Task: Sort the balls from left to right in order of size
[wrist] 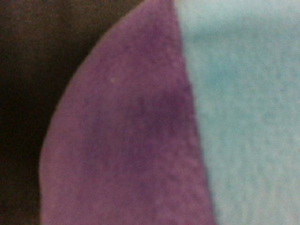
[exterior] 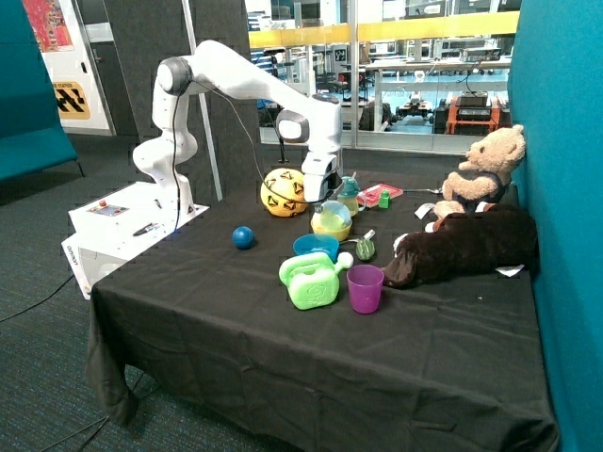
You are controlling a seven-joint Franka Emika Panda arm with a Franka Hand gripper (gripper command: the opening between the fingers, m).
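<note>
Three balls are on the black-clothed table (exterior: 236, 330). The large yellow ball (exterior: 283, 192) with dark markings sits toward the rear of the table, near the robot base. The small blue ball (exterior: 244, 237) lies apart from it, nearer the front edge on the base side. The multicoloured ball (exterior: 332, 220), showing light blue and yellow panels, sits just beside the yellow ball on the side toward the plush toys, with the gripper (exterior: 320, 196) directly above it and at or very near its top. Whether the fingers are spread, pressed together or pinching the ball cannot be told from either view. In the wrist view a purple panel (wrist: 131, 140) and a light blue panel (wrist: 243, 108) of soft-looking fabric fill almost the entire field. In front of the multicoloured ball stand a blue bowl (exterior: 315, 246), a green toy watering can (exterior: 312, 281) and a purple cup (exterior: 366, 288). A dark brown plush toy (exterior: 466, 248) lies beside the cup, and a tan teddy bear (exterior: 482, 172) sits behind it against the teal wall (exterior: 565, 188).
</note>
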